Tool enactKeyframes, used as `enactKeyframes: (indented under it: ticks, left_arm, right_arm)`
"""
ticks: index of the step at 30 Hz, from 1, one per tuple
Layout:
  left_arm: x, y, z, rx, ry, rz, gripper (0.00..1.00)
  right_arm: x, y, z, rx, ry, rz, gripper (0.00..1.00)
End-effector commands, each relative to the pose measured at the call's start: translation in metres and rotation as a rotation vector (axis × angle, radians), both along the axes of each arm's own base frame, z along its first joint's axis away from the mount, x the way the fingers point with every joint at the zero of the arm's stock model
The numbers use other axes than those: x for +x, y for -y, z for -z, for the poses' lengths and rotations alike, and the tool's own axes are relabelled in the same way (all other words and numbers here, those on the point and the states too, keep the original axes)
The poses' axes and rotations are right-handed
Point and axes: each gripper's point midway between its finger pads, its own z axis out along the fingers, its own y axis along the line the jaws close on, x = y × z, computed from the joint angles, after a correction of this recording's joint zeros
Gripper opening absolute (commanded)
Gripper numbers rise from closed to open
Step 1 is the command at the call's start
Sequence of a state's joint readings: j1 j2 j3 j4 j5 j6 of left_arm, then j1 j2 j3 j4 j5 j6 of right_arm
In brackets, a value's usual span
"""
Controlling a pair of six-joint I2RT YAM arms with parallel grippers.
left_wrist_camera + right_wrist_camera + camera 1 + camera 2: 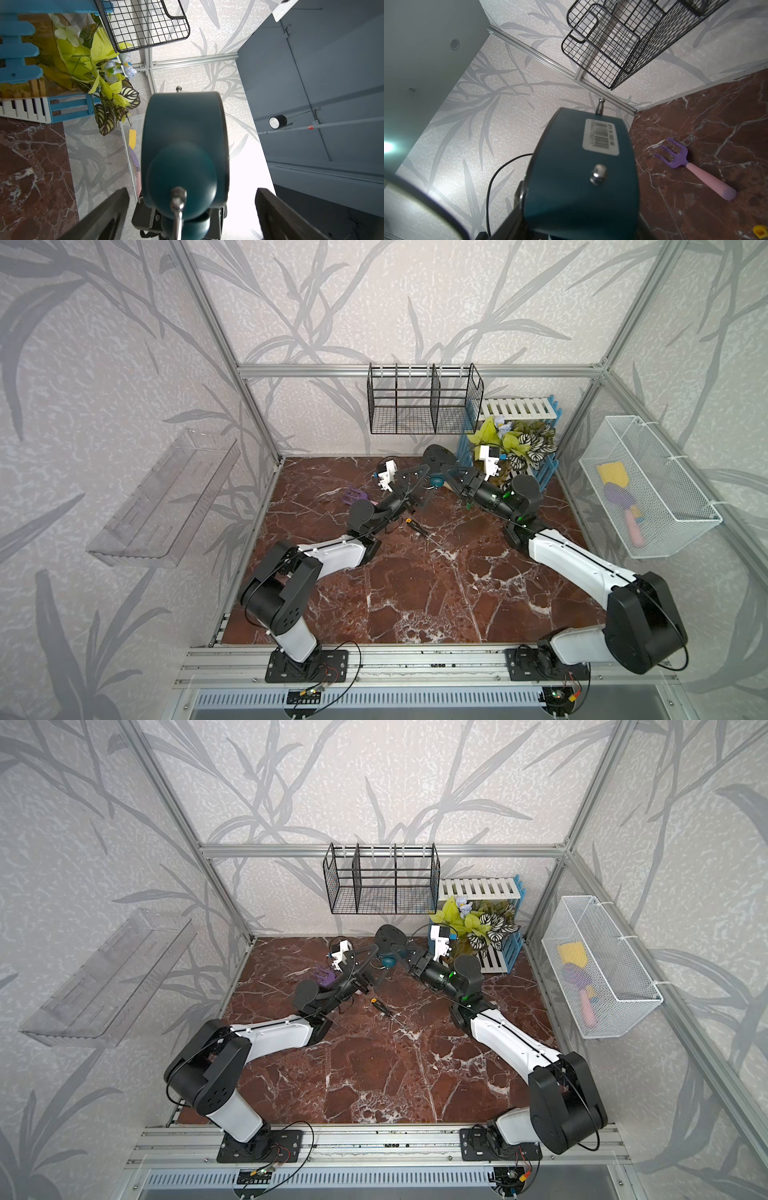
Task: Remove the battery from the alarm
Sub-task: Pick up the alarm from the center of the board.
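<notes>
Left wrist view, left gripper (pixel 192 190) spread wide, clear gap either side of alarm (pixel 185 145), right gripper (pixel 180 220) clamped on alarm, teal casing.

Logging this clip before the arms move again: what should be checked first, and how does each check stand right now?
1. Alarm held: ok. The right hand is shut on the alarm, which is lifted off the table.
2. Left hand ready: ok. The left hand is open, its fingers either side of the alarm, not touching it.
3. Battery located: cannot tell. No view shows the battery or its compartment.
4. Alarm's back turned toward the left hand: cannot tell. Only its teal shell shows in the left wrist view.
5. Screwdriver out of the way: ok. It lies on the table between the arms, untouched.
</notes>
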State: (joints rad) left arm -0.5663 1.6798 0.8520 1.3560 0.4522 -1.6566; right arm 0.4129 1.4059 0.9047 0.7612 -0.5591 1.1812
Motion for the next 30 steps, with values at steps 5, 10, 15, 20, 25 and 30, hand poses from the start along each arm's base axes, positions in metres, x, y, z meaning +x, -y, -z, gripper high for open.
enactKeyframes:
  ticks: [5, 10, 15, 20, 25, 30]
  left_arm:
    - [0.002, 0.003, -0.02, -0.066, 0.057, 0.004, 0.77]
    - [0.006, 0.004, -0.02, -0.084, 0.056, 0.008, 0.62]
    - [0.008, 0.004, -0.021, -0.098, 0.062, 0.004, 0.43]
    - [0.01, -0.008, -0.012, -0.088, 0.067, -0.024, 0.28]
    - [0.012, -0.021, 0.019, 0.122, 0.142, -0.042, 0.2]
    - [-0.005, 0.0, 0.1, 0.54, 0.2, 0.159, 0.17]
  right_arm:
    - [-0.008, -0.004, -0.037, 0.05, 0.113, -0.024, 0.46]
    - [-0.009, -0.006, -0.034, 0.042, 0.106, -0.031, 0.48]
    - [-0.012, -0.006, -0.027, 0.017, 0.092, -0.028, 0.5]
    - [-0.008, 0.015, 0.0, -0.116, 0.034, 0.11, 0.93]
    - [-0.01, 0.075, 0.052, -0.346, 0.019, 0.276, 0.99]
    - [-0.013, 0.105, 0.055, -0.489, 0.046, 0.164, 0.94]
